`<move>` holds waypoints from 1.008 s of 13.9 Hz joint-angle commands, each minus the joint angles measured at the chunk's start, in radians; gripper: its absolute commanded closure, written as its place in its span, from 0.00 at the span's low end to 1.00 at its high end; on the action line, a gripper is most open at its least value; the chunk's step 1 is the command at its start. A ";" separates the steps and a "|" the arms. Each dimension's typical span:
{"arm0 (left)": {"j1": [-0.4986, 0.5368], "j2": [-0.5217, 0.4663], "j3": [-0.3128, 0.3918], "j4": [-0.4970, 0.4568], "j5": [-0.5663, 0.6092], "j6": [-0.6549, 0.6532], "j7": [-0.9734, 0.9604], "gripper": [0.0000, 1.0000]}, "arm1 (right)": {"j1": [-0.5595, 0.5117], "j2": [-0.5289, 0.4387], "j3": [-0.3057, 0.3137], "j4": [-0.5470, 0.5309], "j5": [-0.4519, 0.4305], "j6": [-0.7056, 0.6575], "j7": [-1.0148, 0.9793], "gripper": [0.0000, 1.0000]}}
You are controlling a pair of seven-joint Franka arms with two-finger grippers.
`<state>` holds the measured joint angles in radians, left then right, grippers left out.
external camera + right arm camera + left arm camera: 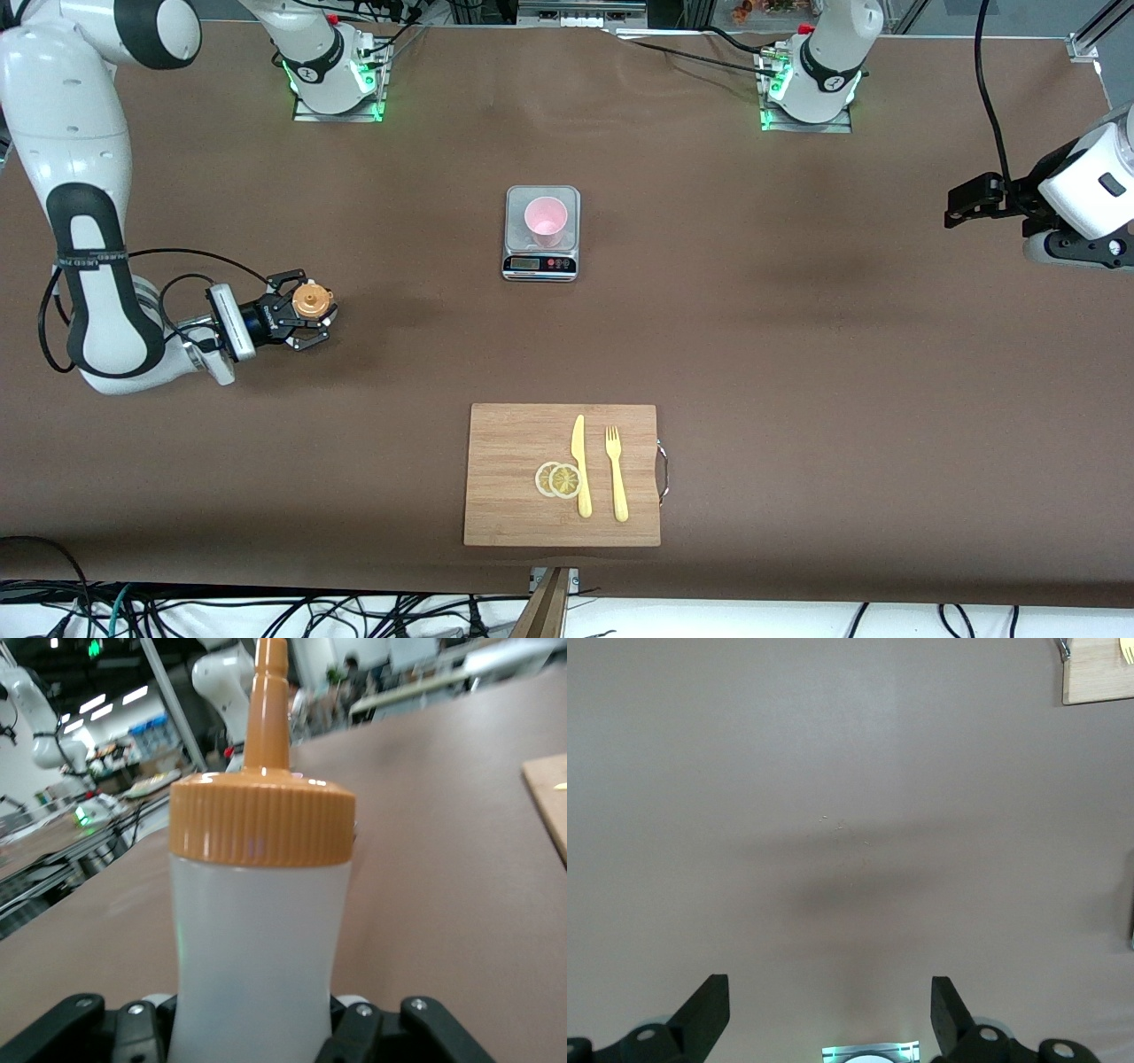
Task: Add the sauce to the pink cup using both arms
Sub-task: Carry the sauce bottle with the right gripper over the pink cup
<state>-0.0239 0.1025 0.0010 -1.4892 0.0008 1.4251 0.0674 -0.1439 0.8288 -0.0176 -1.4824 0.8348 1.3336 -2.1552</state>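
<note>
Right wrist view shows right gripper jaws clamped on the sauce; left gripper jaws wide apart

Brown table, plain cover. Small silver kitchen scale near mid-table, display + buttons on the edge facing the front cam. Nearer the front cam: wooden cutting board w/ metal handle on the side toward the left arm's end. On the board: yellow knife and yellow fork side by side, approx. parallel; two lemon slices overlapping, touching the knife. Cables lie along the table's front edge.
</note>
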 commanded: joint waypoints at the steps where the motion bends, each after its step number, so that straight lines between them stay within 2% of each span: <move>1: 0.009 0.016 -0.006 0.032 0.016 -0.014 0.026 0.00 | 0.090 -0.114 -0.004 0.010 -0.123 0.002 0.197 1.00; 7: 0.010 0.017 -0.006 0.032 0.015 -0.014 0.026 0.00 | 0.375 -0.198 -0.005 0.083 -0.480 0.027 0.519 1.00; 14: 0.010 0.017 -0.004 0.032 0.015 -0.014 0.028 0.00 | 0.667 -0.218 -0.004 0.100 -0.765 0.021 0.863 1.00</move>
<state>-0.0234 0.1036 0.0015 -1.4890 0.0008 1.4251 0.0674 0.4491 0.6418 -0.0134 -1.3860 0.1459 1.3694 -1.3900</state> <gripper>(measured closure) 0.000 0.727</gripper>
